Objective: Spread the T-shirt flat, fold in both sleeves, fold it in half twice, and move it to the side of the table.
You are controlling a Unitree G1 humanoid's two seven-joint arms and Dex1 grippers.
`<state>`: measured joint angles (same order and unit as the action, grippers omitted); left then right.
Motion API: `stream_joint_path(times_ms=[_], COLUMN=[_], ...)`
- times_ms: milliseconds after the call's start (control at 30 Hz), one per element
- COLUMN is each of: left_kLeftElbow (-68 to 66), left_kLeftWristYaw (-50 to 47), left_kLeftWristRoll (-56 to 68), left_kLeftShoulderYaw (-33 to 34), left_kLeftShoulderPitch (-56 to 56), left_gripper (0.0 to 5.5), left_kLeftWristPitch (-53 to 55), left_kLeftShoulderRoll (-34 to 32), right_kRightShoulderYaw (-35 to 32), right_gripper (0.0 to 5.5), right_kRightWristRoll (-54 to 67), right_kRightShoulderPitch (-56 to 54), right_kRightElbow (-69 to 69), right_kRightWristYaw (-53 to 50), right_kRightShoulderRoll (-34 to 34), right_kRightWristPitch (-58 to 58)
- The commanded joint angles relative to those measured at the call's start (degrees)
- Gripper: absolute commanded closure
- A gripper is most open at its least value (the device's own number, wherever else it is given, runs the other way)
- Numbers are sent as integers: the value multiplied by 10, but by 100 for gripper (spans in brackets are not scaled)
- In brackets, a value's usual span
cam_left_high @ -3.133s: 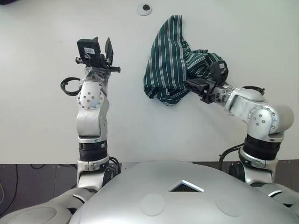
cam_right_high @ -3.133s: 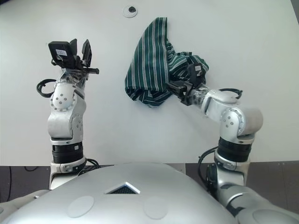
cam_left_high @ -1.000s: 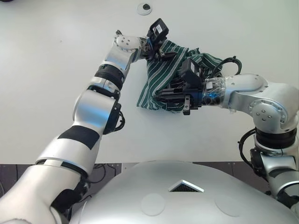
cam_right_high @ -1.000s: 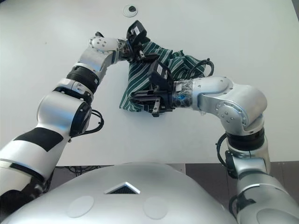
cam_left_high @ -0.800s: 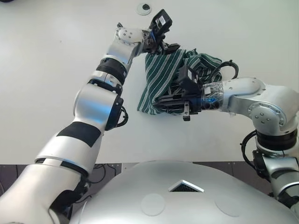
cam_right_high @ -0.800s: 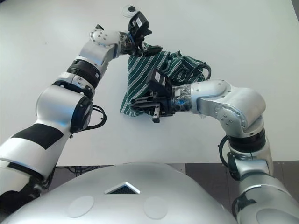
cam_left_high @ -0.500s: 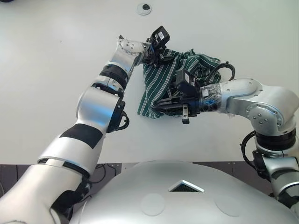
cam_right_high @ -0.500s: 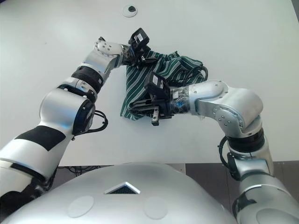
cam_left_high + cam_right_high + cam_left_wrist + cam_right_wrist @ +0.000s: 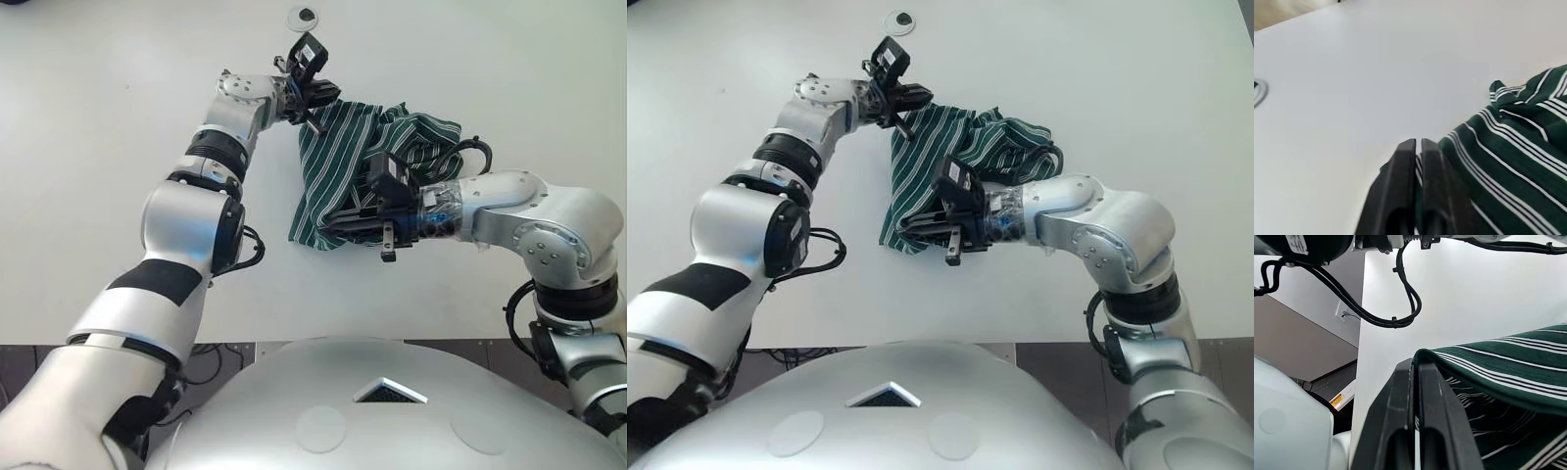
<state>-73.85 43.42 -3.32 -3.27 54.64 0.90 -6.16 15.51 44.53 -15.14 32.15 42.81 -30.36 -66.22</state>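
While my left gripper (image 9: 315, 98) pinches the far edge of the T-shirt (image 9: 338, 157), bunched mid-table (image 9: 108, 196), and my right gripper (image 9: 338, 219) clamps its near hem, 1 risk: either thin pinch slipping under a sharp spreading pull.

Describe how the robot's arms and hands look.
The left arm and right arm are glossy silver, with rounded joints, black bands and looping black cables. The left hand and right hand are black, each with two slim, flat fingers.
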Motion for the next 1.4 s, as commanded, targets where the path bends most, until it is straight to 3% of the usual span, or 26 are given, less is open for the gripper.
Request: stream_joint_path(times_ms=[33,433,633,1033,1200,1400], left_kLeftElbow=[7,-6,-13,-11,6,102], left_kLeftWristYaw=[8,-11,-17,-27,-70,-45], left_kLeftWristRoll=[12,-32,-37,-31,-4,78], left_kLeftShoulderYaw=[16,-20,-20,-13,26,100], left_kLeftShoulderPitch=[-6,-4,-11,-21,-18,-41], left_gripper=[547,383,379,542,549,549], left_kLeftWristPitch=[-1,-3,13,-7,-46,-68], left_kLeftShoulderRoll=[1,27,26,23,-3,-50], right_kRightShoulderYaw=[-2,12,22,26,16,-54], right_gripper=[550,550,550,550,550,550], right_kRightWristRoll=[-3,-2,-8,-9,-15,-7], right_kRightShoulderPitch=[-6,-15,-21,-23,-22,-44], right_kRightElbow=[4,0,-2,-4,-12,-52], right_kRightWristYaw=[3,18,24,22,18,16], right_kRightShoulderRoll=[-21,-32,-36,-38,-39,-35], right_kRightWristPitch=[3,5,8,10,18,22])
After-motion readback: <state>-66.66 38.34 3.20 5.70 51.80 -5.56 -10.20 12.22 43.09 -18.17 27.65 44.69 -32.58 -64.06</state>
